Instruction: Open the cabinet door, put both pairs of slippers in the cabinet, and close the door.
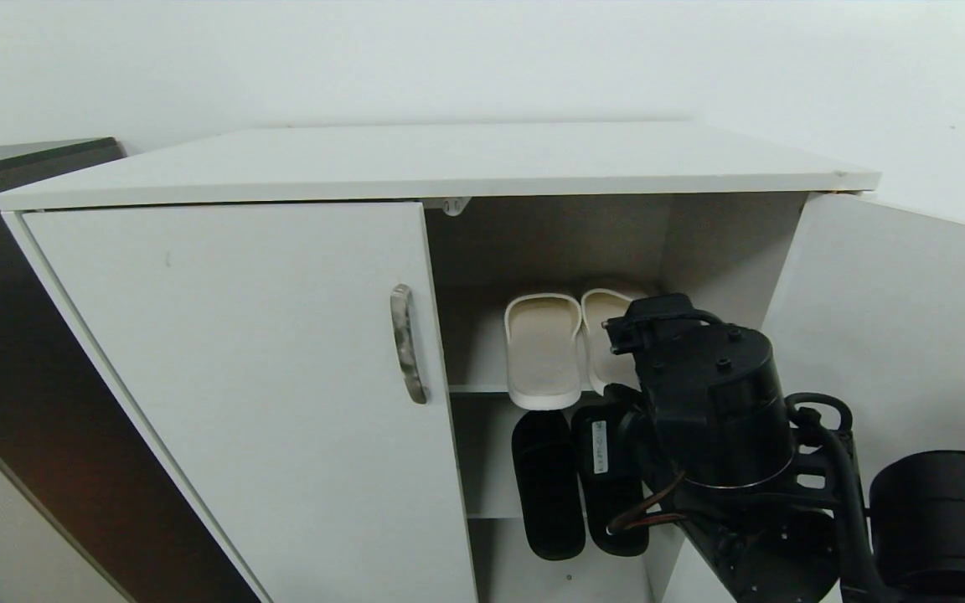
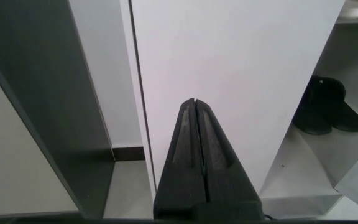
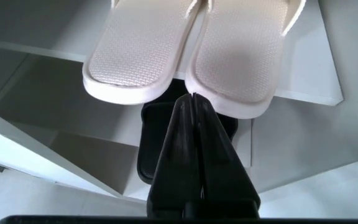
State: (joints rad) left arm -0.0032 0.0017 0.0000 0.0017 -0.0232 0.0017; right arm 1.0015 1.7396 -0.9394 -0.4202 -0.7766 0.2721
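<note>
Listing by view.

Head view:
- Cabinet (image 1: 449,163), white, 2 doors.
- Left door (image 1: 239,402) shut, with a metal handle (image 1: 407,343) near its inner edge.
- Right door (image 1: 893,335) swung wide open.
- White pair (image 1: 543,352): 2 slippers side by side on the upper shelf (image 1: 478,389), heels past its front edge.
- Black pair (image 1: 548,486): 2 slippers side by side on the lower shelf (image 1: 491,515), directly under the white pair, heels also past the front edge.
- Right arm (image 1: 717,410): in front of the open half, covering part of the right-hand slipper of each pair.
- Dark panel (image 1: 30,335): beside the cabinet on the left-door side.

Left wrist view:
- Left gripper (image 2: 195,106): fingers pressed together, nothing between them, in front of the shut left door and apart from it.
- Black pair (image 2: 328,109) on its shelf, seen past the door's inner edge.
- Dark panel on the door's other side.

Right wrist view:
- Right gripper (image 3: 194,102): fingers pressed together, nothing held. The tip sits just before the overhanging heels of the white pair (image 3: 142,50), between the 2 slippers; whether it touches them cannot be told.
- Black pair (image 3: 160,137) on the shelf below, partly behind the fingers.
</note>
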